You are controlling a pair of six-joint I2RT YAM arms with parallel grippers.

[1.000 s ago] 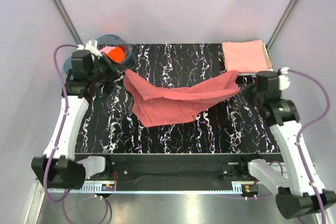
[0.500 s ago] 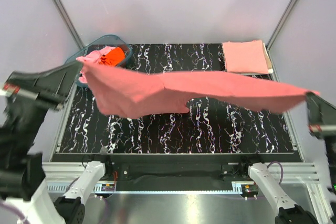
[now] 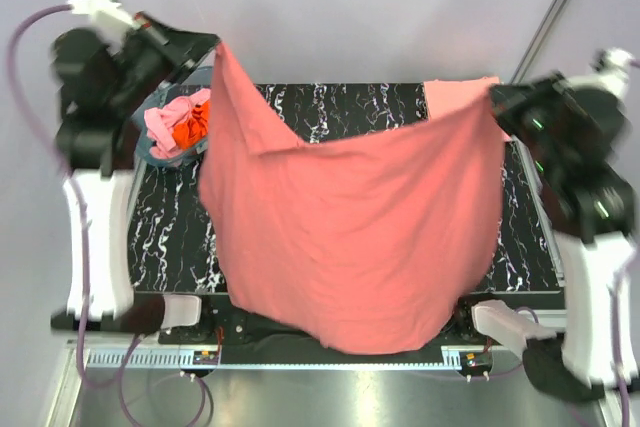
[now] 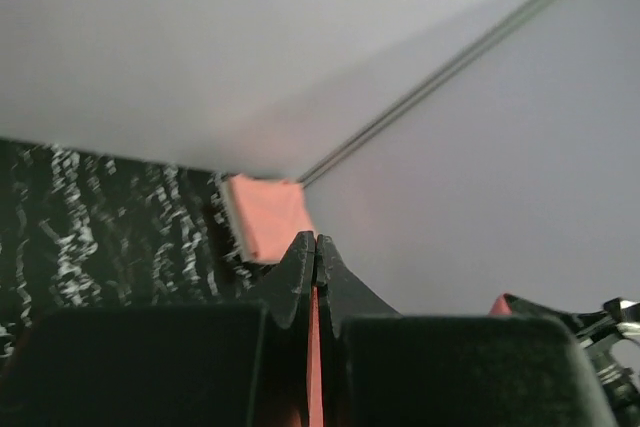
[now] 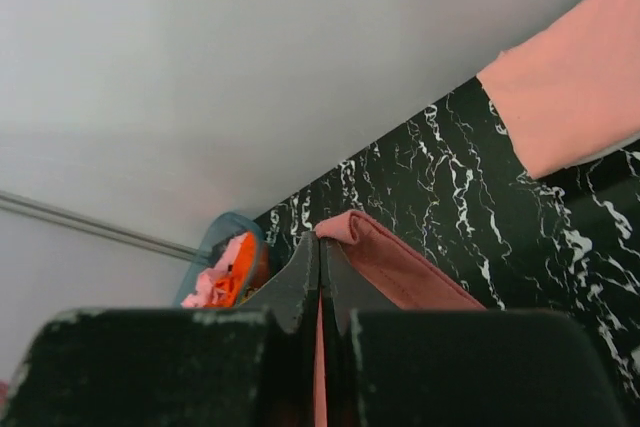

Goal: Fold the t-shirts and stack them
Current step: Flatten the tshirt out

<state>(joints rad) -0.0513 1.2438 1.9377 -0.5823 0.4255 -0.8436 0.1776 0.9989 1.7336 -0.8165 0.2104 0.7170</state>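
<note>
A dusty brick-red t-shirt (image 3: 360, 217) hangs spread in the air over the table, held by its two upper corners. My left gripper (image 3: 207, 47) is raised high at the back left, shut on the left corner; a strip of red cloth (image 4: 314, 347) shows between its closed fingers (image 4: 300, 267). On the right, my right gripper (image 3: 497, 99) is shut on the other corner, whose hem (image 5: 400, 267) folds over beside its fingertips. A folded salmon-pink t-shirt (image 3: 455, 92) lies at the table's back right corner, partly hidden by the hanging one.
A teal plastic tub (image 3: 150, 152) at the back left holds crumpled pink (image 3: 160, 122) and orange (image 3: 188, 127) t-shirts. The black marbled table (image 3: 170, 237) is mostly covered from view by the hanging cloth. Grey walls close in the back and sides.
Both arms have lifted the red t-shirt off the table and swung it up. It was stretched out flat half a second ago; now it hangs down as a wide sheet.
</note>
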